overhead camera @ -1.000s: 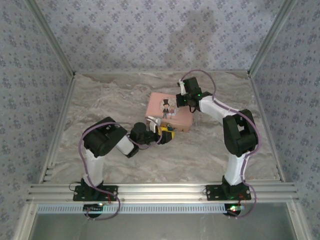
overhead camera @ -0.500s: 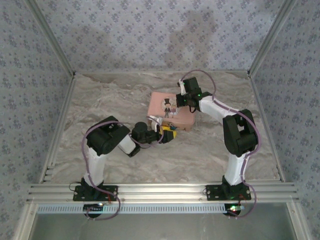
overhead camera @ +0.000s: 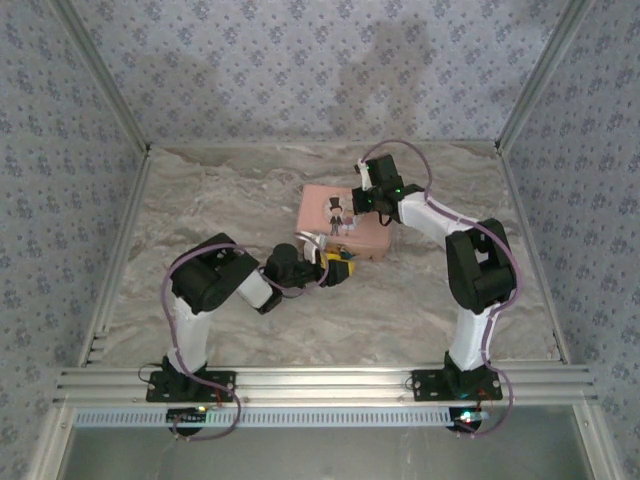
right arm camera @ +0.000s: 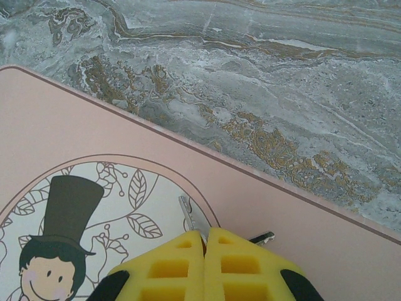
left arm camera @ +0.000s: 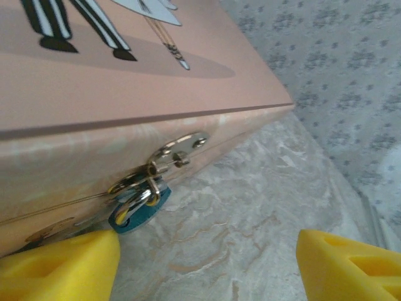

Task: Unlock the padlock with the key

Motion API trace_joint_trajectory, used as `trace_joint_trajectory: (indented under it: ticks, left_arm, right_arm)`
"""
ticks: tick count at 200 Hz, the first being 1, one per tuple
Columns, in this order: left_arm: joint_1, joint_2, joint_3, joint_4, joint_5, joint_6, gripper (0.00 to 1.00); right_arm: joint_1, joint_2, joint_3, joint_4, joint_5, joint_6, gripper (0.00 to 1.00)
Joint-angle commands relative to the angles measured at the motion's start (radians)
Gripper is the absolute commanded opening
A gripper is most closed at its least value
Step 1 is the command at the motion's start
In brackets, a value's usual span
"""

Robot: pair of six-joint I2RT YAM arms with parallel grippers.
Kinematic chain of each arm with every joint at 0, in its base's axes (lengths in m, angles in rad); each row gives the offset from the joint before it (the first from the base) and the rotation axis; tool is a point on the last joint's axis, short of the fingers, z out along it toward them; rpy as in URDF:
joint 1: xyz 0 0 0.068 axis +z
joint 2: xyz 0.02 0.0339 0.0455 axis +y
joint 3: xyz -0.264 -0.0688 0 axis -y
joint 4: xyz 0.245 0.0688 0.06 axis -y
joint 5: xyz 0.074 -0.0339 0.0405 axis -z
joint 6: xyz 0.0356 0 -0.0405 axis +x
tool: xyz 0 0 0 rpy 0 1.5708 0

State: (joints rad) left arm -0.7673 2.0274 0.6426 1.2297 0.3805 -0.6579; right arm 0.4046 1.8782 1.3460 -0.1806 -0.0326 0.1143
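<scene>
The padlock (left arm camera: 141, 207), a tiny lock with a bluish body and a silvery shackle, hangs from the hasp on the front wall of the pink tin (left arm camera: 125, 81). My left gripper (left arm camera: 207, 269) is open low over the table. Its left yellow fingertip (left arm camera: 59, 266) sits just below the padlock, apart from it, and the right one is far to the side. Over the tin's lid (right arm camera: 75, 125) my right gripper (right arm camera: 205, 233) is shut on the key (right arm camera: 192, 219), whose thin metal blade sticks out past the yellow tips. From above, the left gripper (overhead camera: 340, 263) is at the tin's near side and the right gripper (overhead camera: 358, 205) is over it.
The pink tin (overhead camera: 372, 235) lies on the marble table (overhead camera: 230, 200) near its middle. Patterned walls and metal frame posts close in the back and both sides. A metal rail (overhead camera: 320, 380) runs along the near edge by the arm bases.
My left arm has crept slightly toward the tin's near side and its jaws have stayed as open as before. The right arm and the key have stayed still.
</scene>
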Motion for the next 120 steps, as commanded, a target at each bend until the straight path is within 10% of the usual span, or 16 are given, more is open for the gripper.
trace_joint_trajectory:
  ticks: [1, 120]
  left_arm:
    - [-0.027, -0.062, 0.024, -0.298, -0.167, 0.064, 0.76]
    - [-0.032, -0.043, 0.025, -0.198, -0.133, 0.028, 0.80]
  right_arm:
    - [-0.001, -0.021, -0.006, -0.070, 0.020, -0.016, 0.00]
    - [-0.079, -0.223, -0.078, -0.218, 0.217, 0.083, 0.00]
